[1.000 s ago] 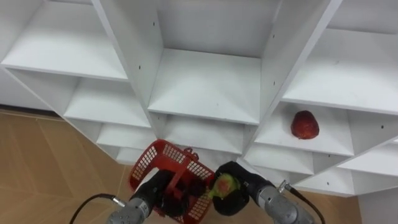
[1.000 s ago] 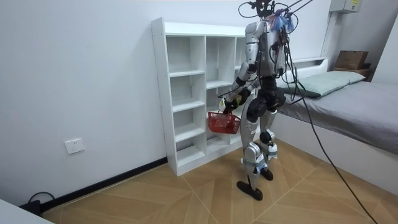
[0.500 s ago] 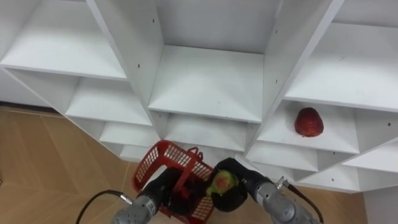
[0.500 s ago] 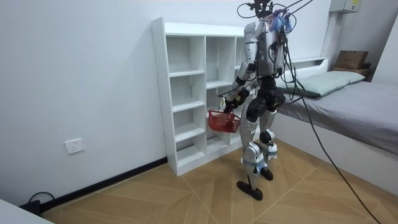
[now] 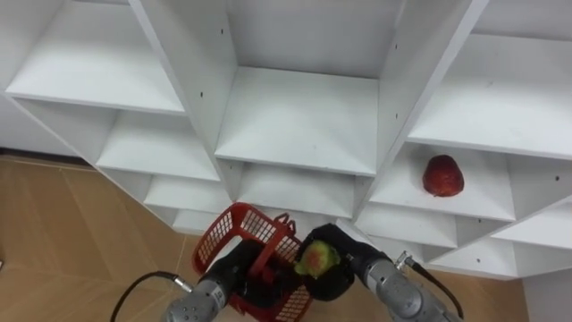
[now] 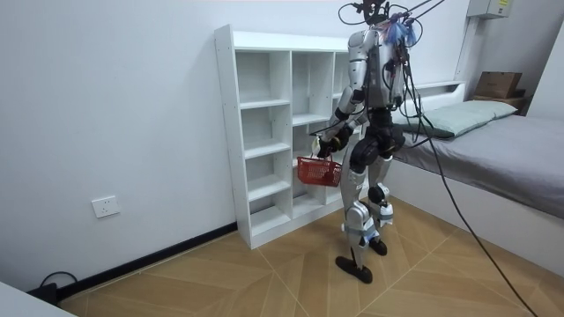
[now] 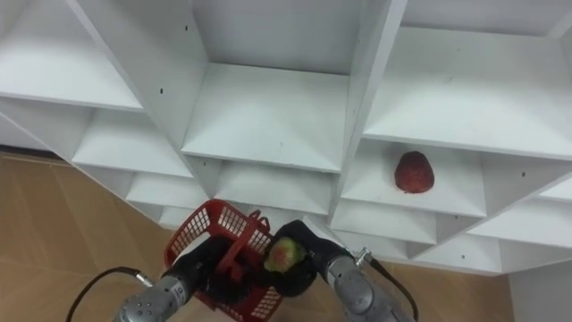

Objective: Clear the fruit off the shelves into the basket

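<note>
The right hand is clasping a yellow-green fruit at the right rim of the red plastic mesh basket, which the left hand is gripping by its handle. A dark red fruit is lying up-right on a shelf of the white closet, nearer the right hand; the room view is showing the robot standing before it

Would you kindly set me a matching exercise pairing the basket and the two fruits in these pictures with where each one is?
Things:
1. red basket
2. greenish fruit
3. red fruit

Places:
A. lying on a closet shelf
B. carried by its handle in the left hand
C. gripped in the right hand

Pairs: 1-B; 2-C; 3-A
</note>
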`<state>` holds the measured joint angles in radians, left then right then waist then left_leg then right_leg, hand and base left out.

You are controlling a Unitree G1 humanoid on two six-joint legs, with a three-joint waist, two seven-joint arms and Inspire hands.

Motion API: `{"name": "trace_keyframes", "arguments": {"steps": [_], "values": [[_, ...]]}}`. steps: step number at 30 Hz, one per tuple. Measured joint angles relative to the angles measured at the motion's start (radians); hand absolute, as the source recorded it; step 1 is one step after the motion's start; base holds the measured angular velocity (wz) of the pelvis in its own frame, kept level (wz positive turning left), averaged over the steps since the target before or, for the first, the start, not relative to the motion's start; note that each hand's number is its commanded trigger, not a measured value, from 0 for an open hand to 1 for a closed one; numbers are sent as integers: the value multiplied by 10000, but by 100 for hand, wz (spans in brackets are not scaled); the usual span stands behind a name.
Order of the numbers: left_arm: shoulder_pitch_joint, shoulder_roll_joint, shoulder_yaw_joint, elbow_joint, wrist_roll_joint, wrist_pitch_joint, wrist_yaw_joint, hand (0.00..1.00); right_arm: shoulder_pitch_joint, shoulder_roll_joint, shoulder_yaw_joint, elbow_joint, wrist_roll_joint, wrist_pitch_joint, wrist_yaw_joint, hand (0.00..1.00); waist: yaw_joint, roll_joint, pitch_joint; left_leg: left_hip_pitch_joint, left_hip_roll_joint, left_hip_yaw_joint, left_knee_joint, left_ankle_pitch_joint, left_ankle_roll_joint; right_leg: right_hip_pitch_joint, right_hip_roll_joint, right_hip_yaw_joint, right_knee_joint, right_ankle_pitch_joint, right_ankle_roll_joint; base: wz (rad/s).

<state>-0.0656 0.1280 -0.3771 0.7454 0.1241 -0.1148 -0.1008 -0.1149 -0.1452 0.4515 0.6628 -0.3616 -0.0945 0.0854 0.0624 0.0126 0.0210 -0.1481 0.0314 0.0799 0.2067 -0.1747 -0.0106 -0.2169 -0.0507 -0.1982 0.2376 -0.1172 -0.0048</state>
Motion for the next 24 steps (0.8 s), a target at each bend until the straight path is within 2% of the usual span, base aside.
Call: {"name": "trace_keyframes", "arguments": {"steps": [15, 24], "values": [[1, 27, -103, 5, 40, 2, -22, 100, -32, -29, 3, 83, 7, 0, -93, 0, -5, -8, 0, 33, 0, 14, -3, 0, 0, 28, 0, -2, -9, 0, 1, 0], [19, 96, -106, 12, 72, 120, -423, 100, -30, -1, 77, 369, 39, 9, -83, 0, -10, -49, -15, 31, 1, 21, 2, 0, 0, 29, -4, -18, -10, 0, 0, 0]]}}
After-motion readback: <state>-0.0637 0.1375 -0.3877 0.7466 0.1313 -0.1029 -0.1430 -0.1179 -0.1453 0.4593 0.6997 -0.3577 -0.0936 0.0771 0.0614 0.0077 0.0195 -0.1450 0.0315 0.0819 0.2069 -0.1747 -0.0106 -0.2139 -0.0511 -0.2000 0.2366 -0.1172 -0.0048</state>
